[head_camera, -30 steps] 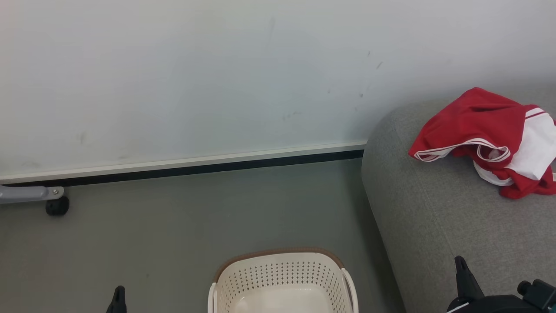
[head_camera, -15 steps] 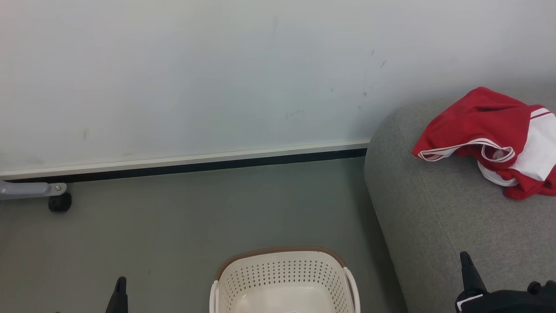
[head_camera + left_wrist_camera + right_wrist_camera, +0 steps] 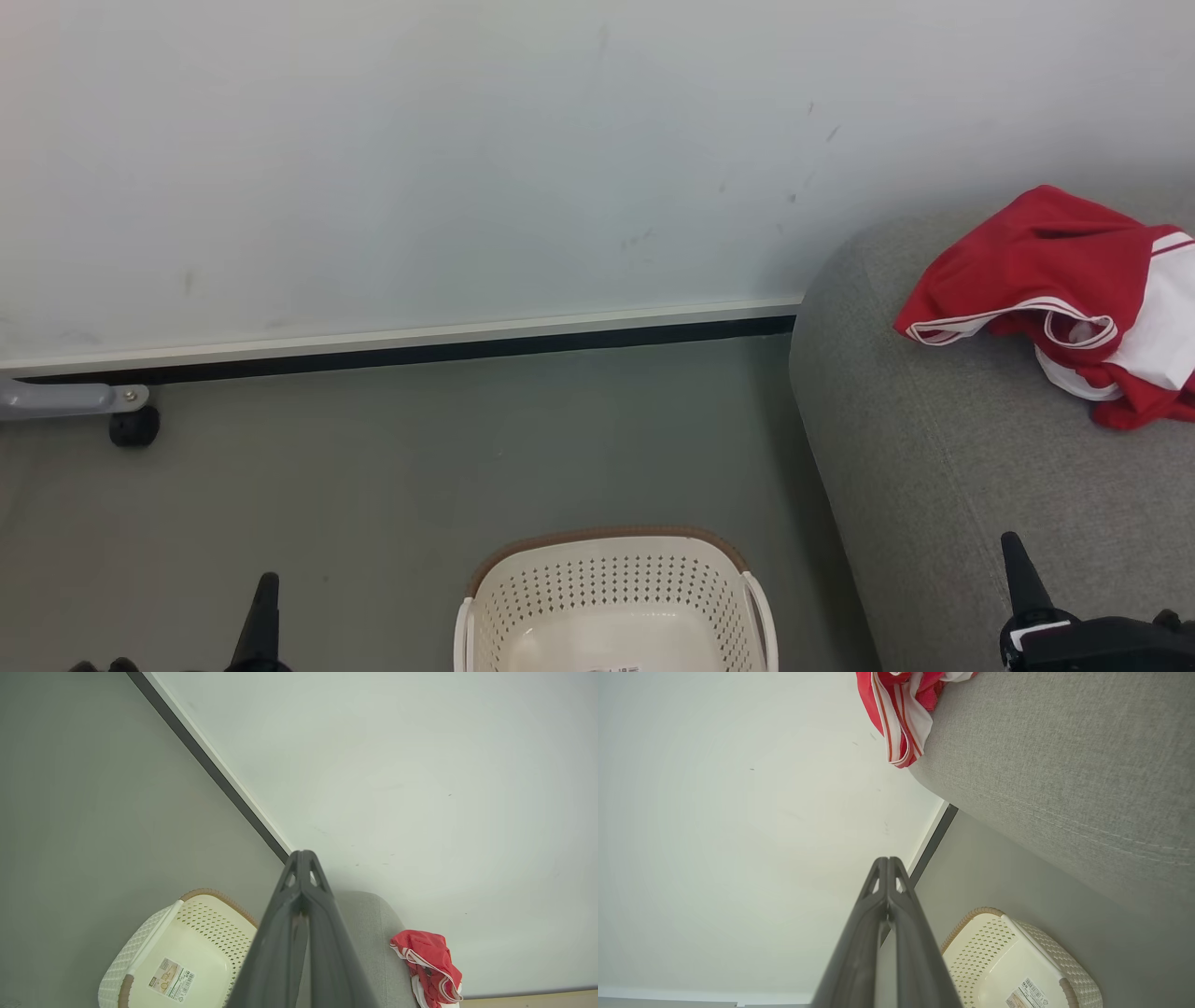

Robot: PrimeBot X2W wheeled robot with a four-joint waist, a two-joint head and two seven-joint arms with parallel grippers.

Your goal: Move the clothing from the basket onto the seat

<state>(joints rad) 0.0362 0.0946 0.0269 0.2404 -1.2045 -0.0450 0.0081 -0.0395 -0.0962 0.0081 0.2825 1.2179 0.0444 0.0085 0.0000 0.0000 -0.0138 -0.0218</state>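
The clothing point(image 3: 1055, 280) lies in a crumpled red-and-white heap on the seat point(image 3: 934, 485), up near its rounded end by the wall point(image 3: 420, 168). The basket point(image 3: 607, 588) stands on the floor point(image 3: 420, 448) just beside the seat, and what I can see of its bottom holds nothing but a printed label point(image 3: 170, 977). The job looks as good as done to me.

The left hand point(image 3: 265, 602) and the right hand point(image 3: 1023, 571) both have their fingers pressed together on nothing, the right one low over the seat's front.

What could go wrong? The heap sits close to the curved edge, so a careless sweep of the right arm could snag the loose fabric and drag it down the side. The empty basket is light, and a knock would probably send it skidding. From this bundle I cannot tell whether one garment or two are in it.

The seat is coarse grey fabric, which should grip cloth well. The floor is smooth grey-green, with a dark skirting point(image 3: 420, 353) under the scuffed white wall and a small black castor point(image 3: 133, 427) on the robot's left.
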